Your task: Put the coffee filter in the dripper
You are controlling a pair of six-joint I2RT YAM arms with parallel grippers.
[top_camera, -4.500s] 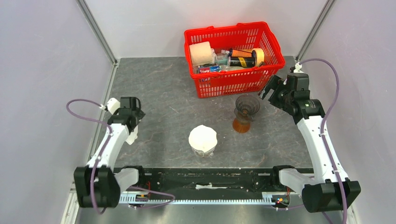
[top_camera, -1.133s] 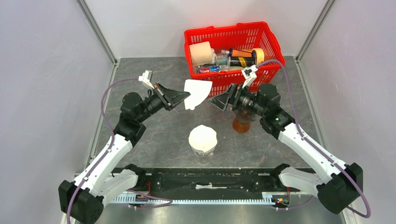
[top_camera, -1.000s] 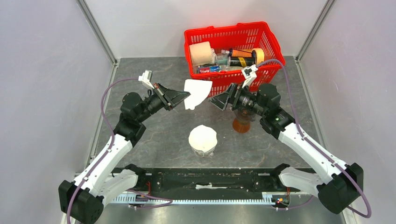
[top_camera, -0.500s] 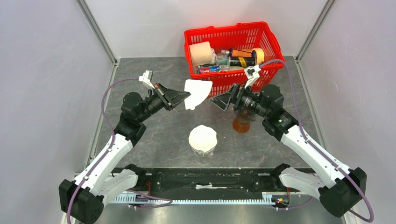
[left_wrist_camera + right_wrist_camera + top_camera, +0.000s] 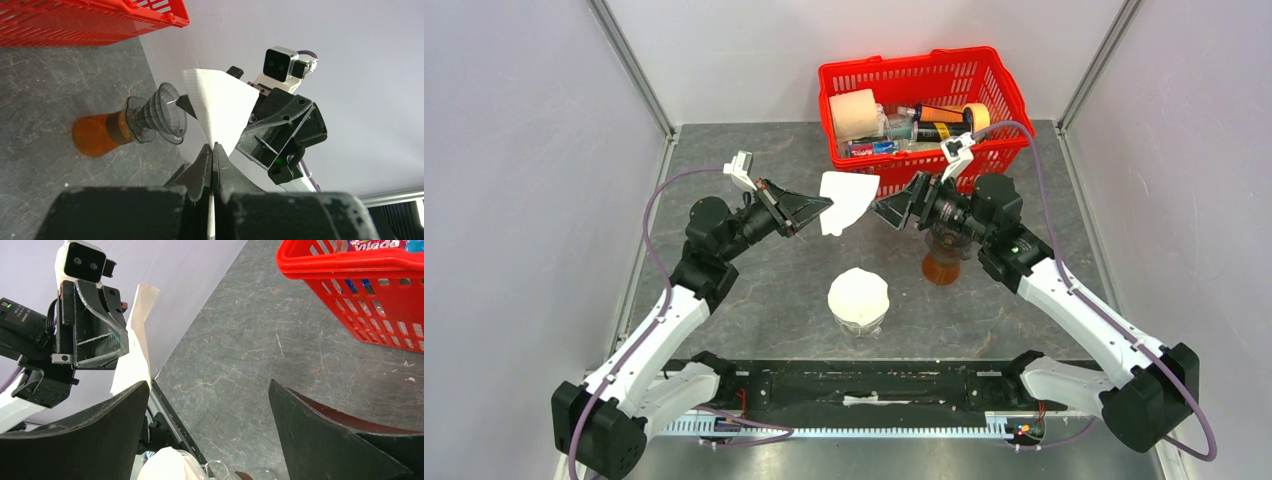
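Left claw (image 5: 213, 146): closed tight, pinching the coffee filter (image 5: 846, 197) by its narrow corner.
Right claw (image 5: 208, 385): jaws spread wide, holding nothing, just apart at filter's 3 o'clock.
Coffee filter: in the air above mid tabletop (image 5: 764, 170); fan edge points 2 o'clock, long axis 8 to 2.

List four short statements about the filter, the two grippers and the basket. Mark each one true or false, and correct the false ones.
1. The left gripper has its jaws shut on the coffee filter. True.
2. The right gripper has its jaws shut. False: they stand wide open and hold nothing.
3. The coffee filter lies flat on the table. False: it is held up in the air, between the two grippers.
4. The red basket stands at the far side of the table with items in it. True.
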